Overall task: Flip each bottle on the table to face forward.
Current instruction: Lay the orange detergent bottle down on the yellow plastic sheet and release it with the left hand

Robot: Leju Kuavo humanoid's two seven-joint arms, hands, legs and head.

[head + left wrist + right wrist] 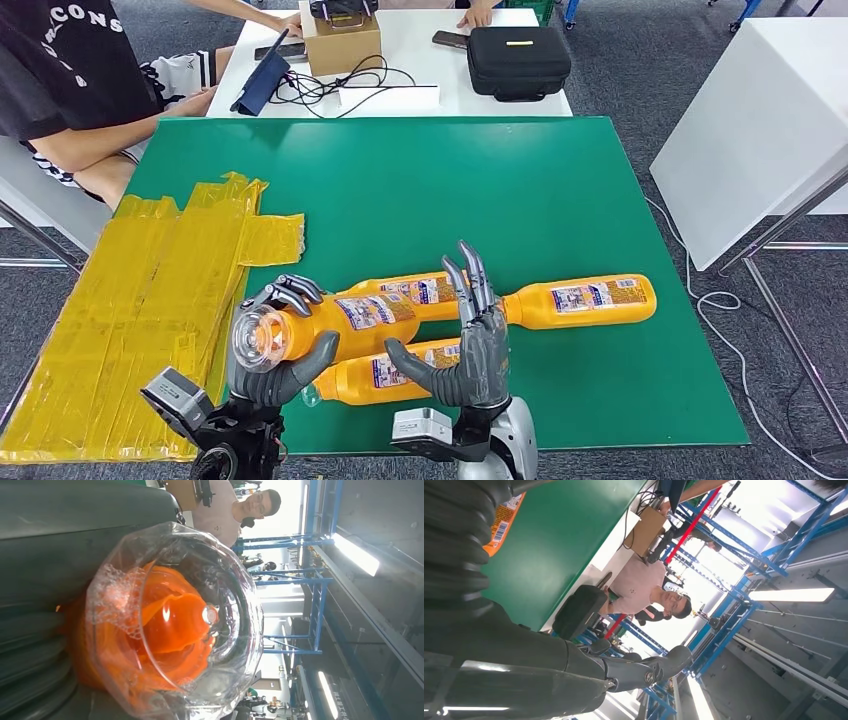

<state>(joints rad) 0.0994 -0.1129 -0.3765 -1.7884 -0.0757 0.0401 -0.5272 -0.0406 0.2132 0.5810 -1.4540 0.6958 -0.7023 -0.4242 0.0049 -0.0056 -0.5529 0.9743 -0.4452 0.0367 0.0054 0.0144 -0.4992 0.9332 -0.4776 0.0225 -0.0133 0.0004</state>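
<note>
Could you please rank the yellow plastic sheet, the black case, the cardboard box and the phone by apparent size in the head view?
1. yellow plastic sheet, clearly largest, though it lies nearest the camera.
2. black case.
3. cardboard box, somewhat smaller than the case.
4. phone, smallest.

High head view, close wrist views

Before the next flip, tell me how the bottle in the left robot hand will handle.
The bottle looks nearly full of orange liquid, so probably heavy for its size. Its round, smooth plastic body would likely roll if set down and may slip in the left robot hand. Bubbles in the clear cap suggest sloshing.
</note>
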